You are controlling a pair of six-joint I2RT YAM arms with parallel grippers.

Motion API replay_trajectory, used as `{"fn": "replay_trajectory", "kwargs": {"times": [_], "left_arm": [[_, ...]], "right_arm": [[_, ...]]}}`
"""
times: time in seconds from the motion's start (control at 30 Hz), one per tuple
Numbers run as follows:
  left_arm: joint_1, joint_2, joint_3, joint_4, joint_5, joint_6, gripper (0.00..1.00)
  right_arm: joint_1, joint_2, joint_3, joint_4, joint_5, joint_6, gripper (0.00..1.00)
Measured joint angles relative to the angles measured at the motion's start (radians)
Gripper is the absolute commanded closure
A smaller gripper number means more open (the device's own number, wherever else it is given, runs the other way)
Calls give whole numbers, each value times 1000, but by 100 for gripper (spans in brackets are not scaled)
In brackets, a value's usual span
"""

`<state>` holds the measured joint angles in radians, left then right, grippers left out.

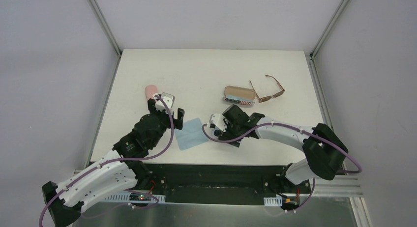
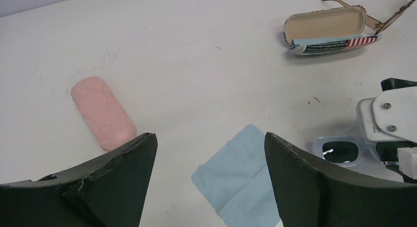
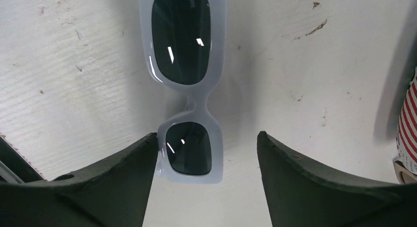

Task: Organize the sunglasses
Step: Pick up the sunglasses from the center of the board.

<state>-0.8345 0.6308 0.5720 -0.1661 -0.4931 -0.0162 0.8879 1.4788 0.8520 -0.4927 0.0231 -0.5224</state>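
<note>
A: Progress?
B: Little. Brown pair (image 1: 269, 91) lies unfolded at the far right, beside the open striped case (image 1: 238, 93). Pink case (image 1: 150, 91) shut, far left. Nothing packed.
A: Pale pair (image 3: 189, 89)?
B: Flat on the table (image 1: 196, 70), near lens between the spread jaws of the right gripper (image 3: 206, 136), not clamped. Left gripper (image 2: 211, 138) wide, empty.

pink case (image 2: 102, 112) closed; striped case (image 2: 327, 31) open, well apart; blue cloth (image 2: 241, 180) flat on table (image 1: 206, 70)
</note>
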Motion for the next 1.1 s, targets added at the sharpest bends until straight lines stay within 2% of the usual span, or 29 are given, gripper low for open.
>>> {"fn": "replay_trajectory", "kwargs": {"times": [0.1, 0.3, 0.83, 0.93, 1.1], "left_arm": [[5, 0, 0, 0, 1, 0, 17], [5, 0, 0, -1, 1, 0, 17], [12, 1, 0, -7, 5, -4, 17], [12, 2, 0, -7, 5, -6, 17], [12, 4, 0, -8, 5, -11, 16]], "right_arm": [[0, 7, 0, 1, 4, -2, 36], [0, 21, 0, 0, 7, -5, 45], [-8, 2, 39, -51, 21, -34, 58], [-46, -3, 97, -96, -31, -53, 61], [-201, -3, 248, -158, -131, -97, 63]]}}
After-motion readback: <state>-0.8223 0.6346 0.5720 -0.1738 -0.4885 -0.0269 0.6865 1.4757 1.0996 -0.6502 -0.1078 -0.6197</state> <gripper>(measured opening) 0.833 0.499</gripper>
